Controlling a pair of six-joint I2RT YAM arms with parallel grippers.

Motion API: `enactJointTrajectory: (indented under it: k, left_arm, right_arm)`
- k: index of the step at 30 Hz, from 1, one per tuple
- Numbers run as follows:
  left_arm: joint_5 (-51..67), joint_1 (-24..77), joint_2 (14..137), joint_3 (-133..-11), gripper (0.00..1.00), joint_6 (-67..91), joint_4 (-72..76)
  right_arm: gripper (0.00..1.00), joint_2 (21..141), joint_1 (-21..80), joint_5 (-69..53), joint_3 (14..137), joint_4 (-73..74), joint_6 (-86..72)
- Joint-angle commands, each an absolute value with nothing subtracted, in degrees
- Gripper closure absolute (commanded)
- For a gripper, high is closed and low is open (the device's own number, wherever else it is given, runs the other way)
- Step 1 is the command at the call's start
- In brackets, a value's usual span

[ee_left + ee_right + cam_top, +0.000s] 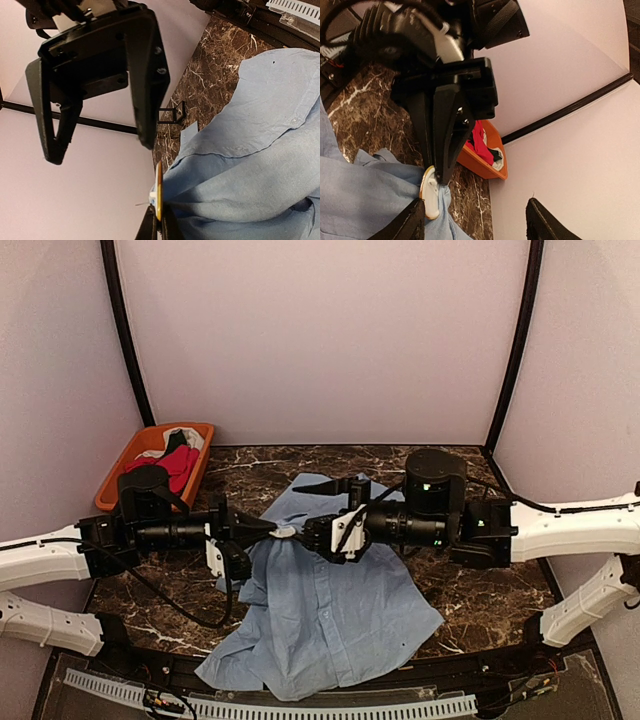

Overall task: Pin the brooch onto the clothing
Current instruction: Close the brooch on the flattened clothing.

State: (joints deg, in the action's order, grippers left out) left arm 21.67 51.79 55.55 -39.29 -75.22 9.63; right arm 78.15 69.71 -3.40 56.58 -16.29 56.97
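The job looked partly done to me; the brooch (285,532) was up against the light blue shirt (330,610), yet I could not tell whether its pin had gone through the cloth or been clasped. My left fingers (272,530) were clamped on the brooch, a small round disc with a gold edge, and a fold of the shirt was pinched up against it; in the left wrist view a thin sliver (141,204) stuck out beside the disc on the side away from the cloth, possibly the pin, though it was too fine to be sure. My right fingers (315,533) stood wide apart and held nothing; they sat just beside the brooch, facing the left pair tip to tip. As I judged it, what was left was to prove the pin fastened, then free the left pair and see the brooch stay on.

The rest of the shirt lay spread on the dark marbled table (460,600), collar away from my bases, hem toward them; the brooch hung above its upper left part, between the 2 sets of fingers.

Both my arms reached inward, roughly level, forearms nearly in 1 line over the shirt; both wrists were rolled onto their sides. An orange tray (125,465) of other garments sat at the far left, well apart.
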Motion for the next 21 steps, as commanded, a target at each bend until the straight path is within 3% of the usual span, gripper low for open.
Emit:
enactJointTrajectory:
  k: [1,21]
  left_arm:
    - [21.49,51.83,54.59,-37.67,0.99,-76.67,8.89]
    - [21.66,51.83,56.31,-38.1,0.99,-77.73,11.24]
  right_arm:
    - [0.33,77.51,67.9,-13.43,60.8,-6.02,50.07]
    - [0.31,84.25,60.37,-27.4,63.78,-1.58,46.84]
